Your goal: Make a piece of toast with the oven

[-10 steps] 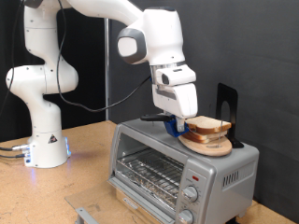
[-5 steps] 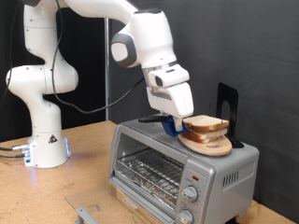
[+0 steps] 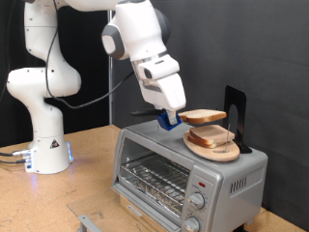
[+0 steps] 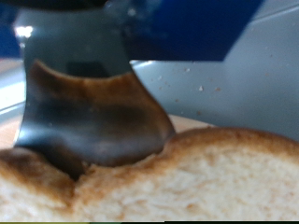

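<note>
In the exterior view my gripper (image 3: 171, 119) holds a spatula with a piece of toast (image 3: 204, 116) on it and keeps it level, a little above the second slice (image 3: 216, 136). That slice lies on a round wooden plate (image 3: 215, 151) on top of the silver oven (image 3: 164, 159). The oven's wire rack (image 3: 150, 180) shows through its open front, and the knobs (image 3: 195, 202) are on its right side. In the wrist view the held toast (image 4: 177, 182) fills the lower part, with the spatula's shiny metal blade reaching under it.
A black upright bracket (image 3: 233, 109) stands behind the plate on the oven top. The robot's white base (image 3: 45, 145) stands at the exterior view's left on the wooden table (image 3: 58, 198). The open oven door's handle shows at the front.
The gripper has lifted the top slice off the stack and swung up and to the exterior view's left with it. The other slice stays on the plate.
</note>
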